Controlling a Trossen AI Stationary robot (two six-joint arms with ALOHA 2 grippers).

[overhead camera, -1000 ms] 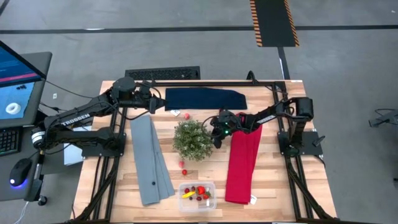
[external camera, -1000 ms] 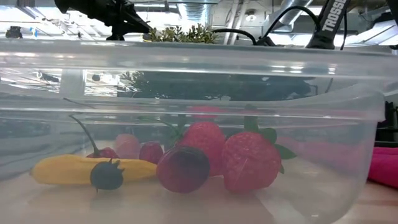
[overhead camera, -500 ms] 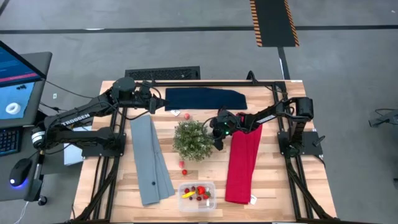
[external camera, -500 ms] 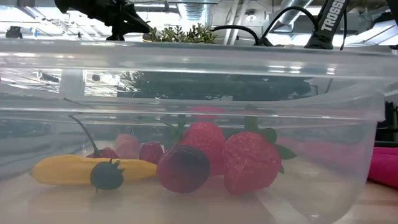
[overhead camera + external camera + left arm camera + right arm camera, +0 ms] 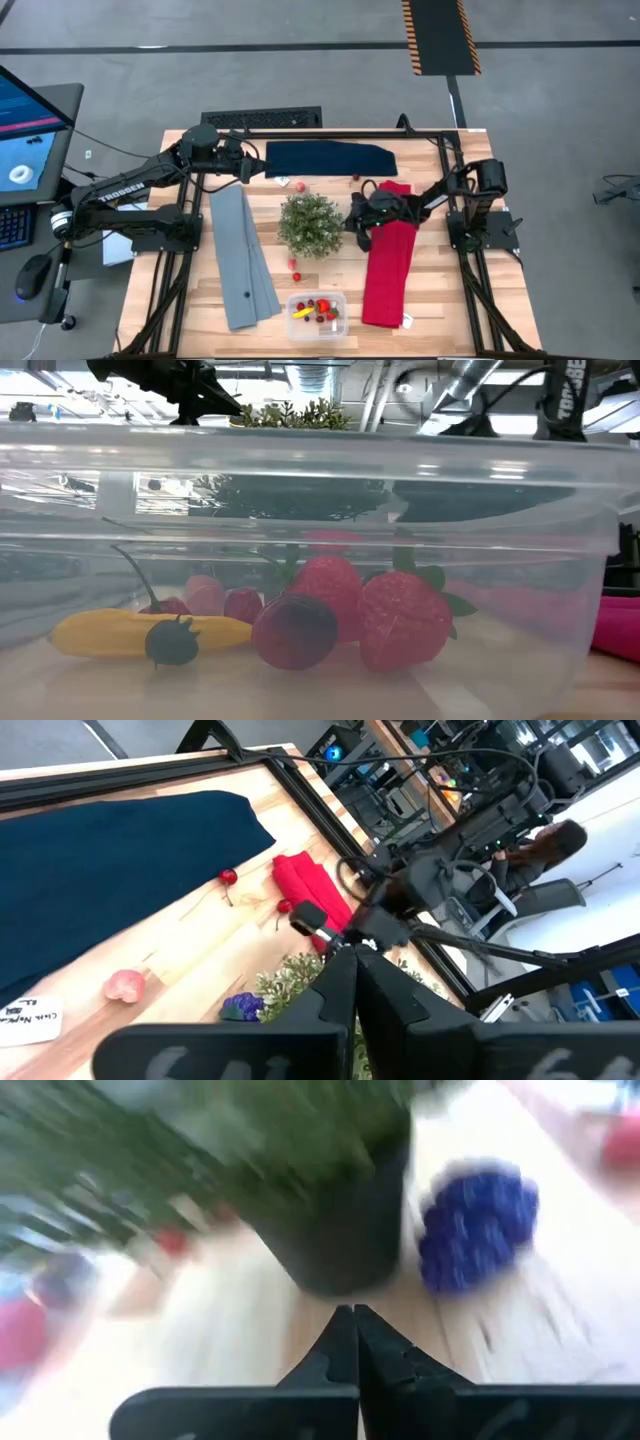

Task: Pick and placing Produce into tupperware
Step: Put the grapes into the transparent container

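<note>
The clear tupperware (image 5: 317,315) stands at the table's near edge. It holds strawberries (image 5: 400,620), a yellow piece (image 5: 130,632) and dark berries (image 5: 172,642). Loose red berries (image 5: 295,265) lie on the wood near the green plant (image 5: 308,222). Two cherries (image 5: 229,876), a pink piece (image 5: 125,985) and a purple grape cluster (image 5: 475,1230) lie on the table around the plant. My right gripper (image 5: 353,224) is shut and empty, just right of the plant's pot (image 5: 350,1230). My left gripper (image 5: 250,165) is shut and empty at the far left, by the navy cloth (image 5: 328,158).
A grey folded cloth (image 5: 243,255) lies left of the plant and a red folded cloth (image 5: 388,265) right of it, under my right arm. The navy cloth lies along the far edge. Bare wood shows between the plant and the tupperware.
My right gripper has moved a little to the right, away from the plant, and has turned. The red cloth's far end and a cherry beyond it now show. The produce in the tupperware has stayed still.
</note>
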